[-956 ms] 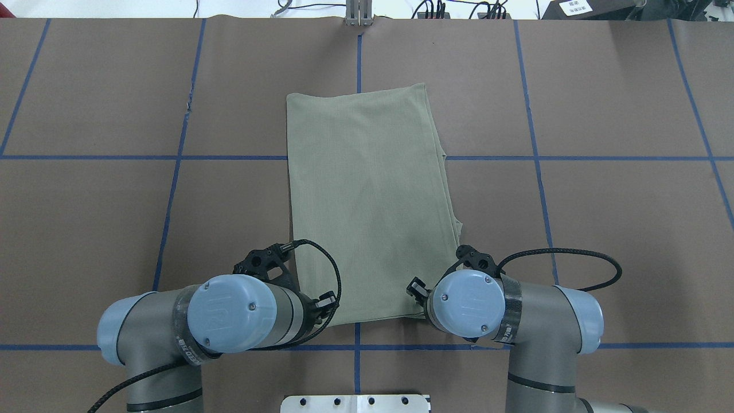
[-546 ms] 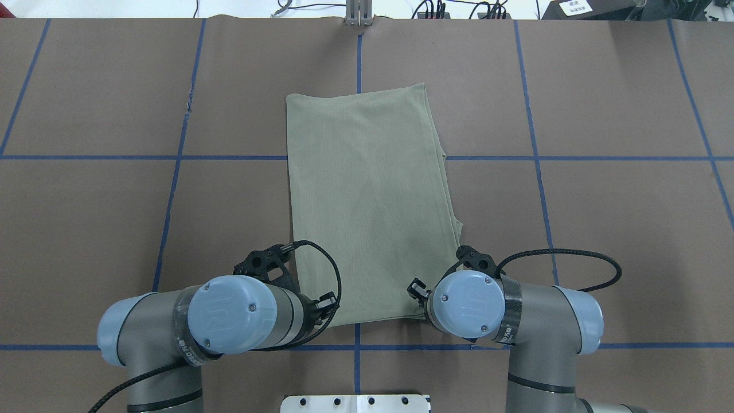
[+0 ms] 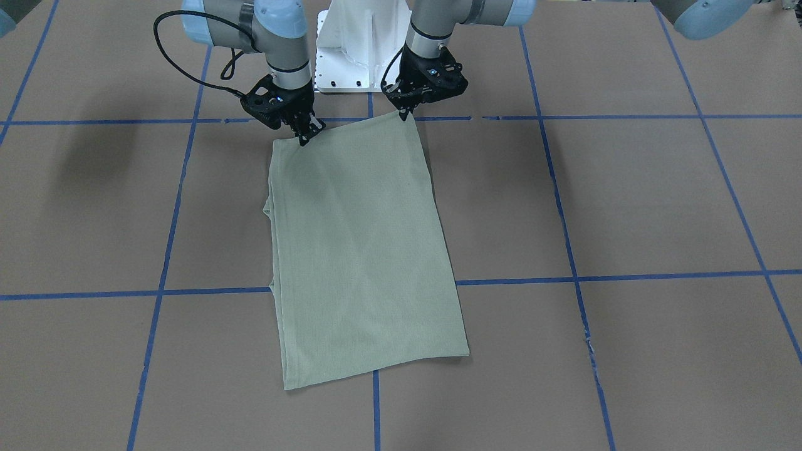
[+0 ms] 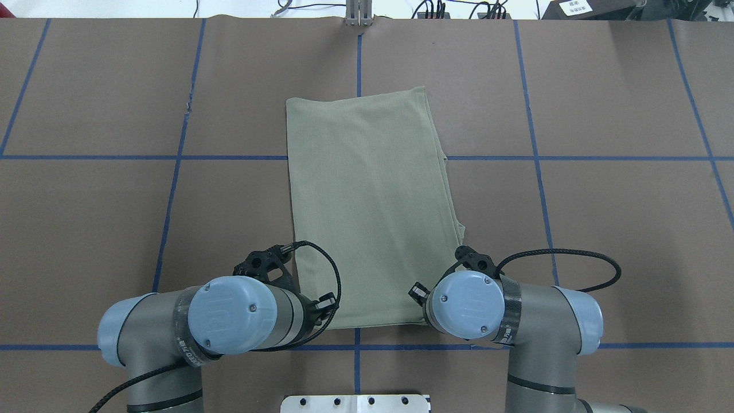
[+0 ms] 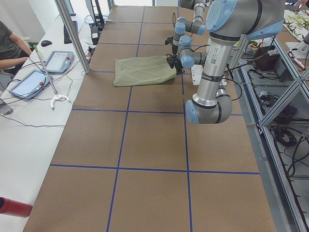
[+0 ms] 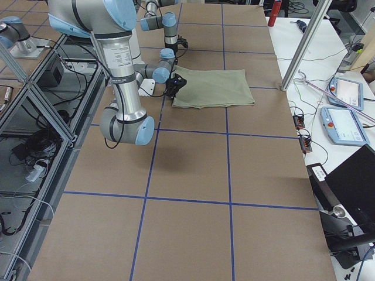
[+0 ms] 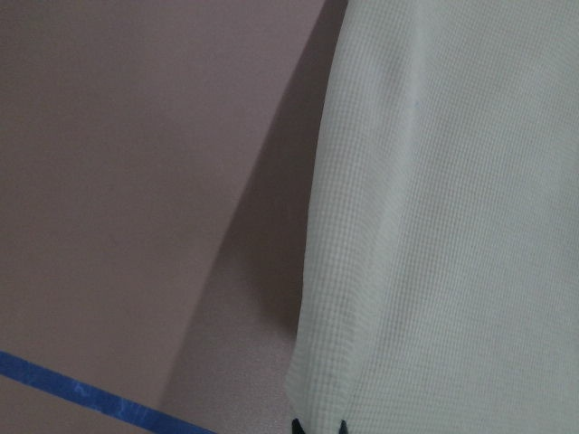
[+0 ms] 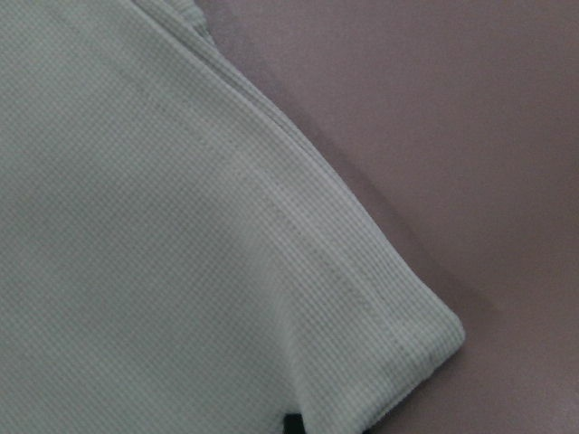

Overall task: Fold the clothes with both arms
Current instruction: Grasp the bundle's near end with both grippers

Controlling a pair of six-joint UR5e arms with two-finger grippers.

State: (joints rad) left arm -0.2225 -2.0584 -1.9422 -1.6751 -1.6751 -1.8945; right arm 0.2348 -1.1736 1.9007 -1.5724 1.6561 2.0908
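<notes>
The pale green shirt [image 4: 367, 201] lies folded into a long rectangle on the brown table, its length running away from me. My left gripper [image 3: 405, 113] pinches the near corner on my left, and its dark tips [image 7: 318, 427] show at the cloth's edge [image 7: 434, 226]. At the other near corner, with its stitched hem [image 8: 271, 217], my right gripper [image 3: 306, 134] is closing on the cloth. Both corners cast shadows on the table and sit slightly raised. In the overhead view both wrists hide the fingertips.
The white pedestal base [image 3: 357, 50] stands just behind the grippers. Blue tape lines [image 4: 172, 158] grid the brown table. A white side table with tablets [image 5: 34, 79], a metal post [image 5: 72, 34] and a person's arm [image 5: 12, 48] lie beyond the shirt's far end.
The shirt's near edge has shifted slightly toward me and pulled straight between the two grippers. The arms have barely moved.
</notes>
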